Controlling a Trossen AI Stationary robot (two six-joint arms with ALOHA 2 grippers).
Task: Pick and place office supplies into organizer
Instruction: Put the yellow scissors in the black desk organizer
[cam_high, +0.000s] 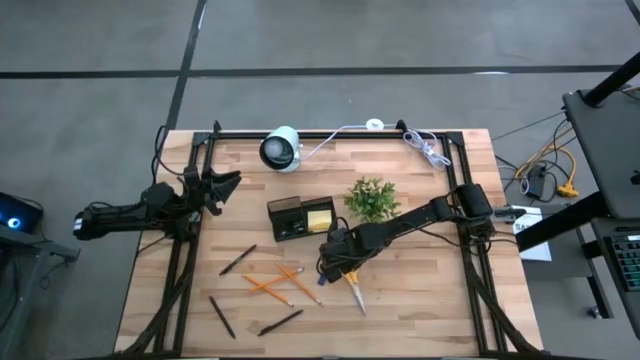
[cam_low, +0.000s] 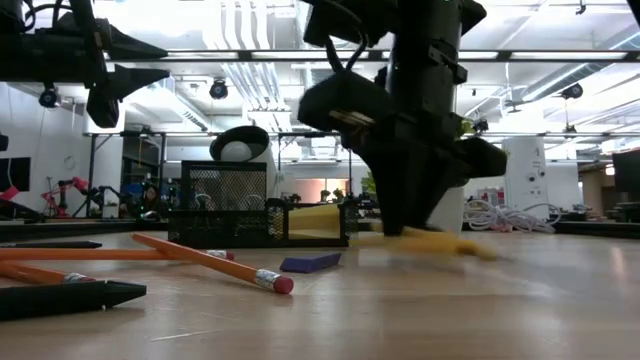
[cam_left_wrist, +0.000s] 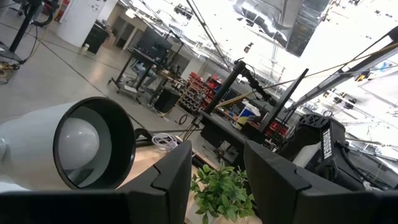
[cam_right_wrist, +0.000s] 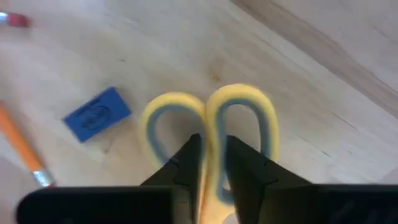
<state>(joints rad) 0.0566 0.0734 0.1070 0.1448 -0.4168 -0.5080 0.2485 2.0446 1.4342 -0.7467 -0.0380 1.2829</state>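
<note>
Jaws, right gripper (cam_right_wrist: 211, 171): nearly closed, pinching the scissors (cam_right_wrist: 211, 134) at the neck where the two yellow handle loops meet; scissors low at the counter (cam_high: 440, 310), whether lifted clear cannot be told.
Jaws, left gripper (cam_left_wrist: 217, 180): apart, holding nothing, raised at the counter's far left edge, well away from the work.
Eraser (cam_right_wrist: 96, 113): blue, on the counter just beside the right jaws.
Pencils (cam_high: 275, 285): orange, loose on the counter, near the right jaws.
Pens (cam_high: 238, 260): black, scattered beyond the pencils.
Organizer (cam_high: 300, 217): black mesh tray, near the right jaws; yellow sticky notes (cam_high: 320, 219) inside.
Progress, judged: early. Sticky notes are in; scissors in hand; pencils, pens and eraser are left.
</note>
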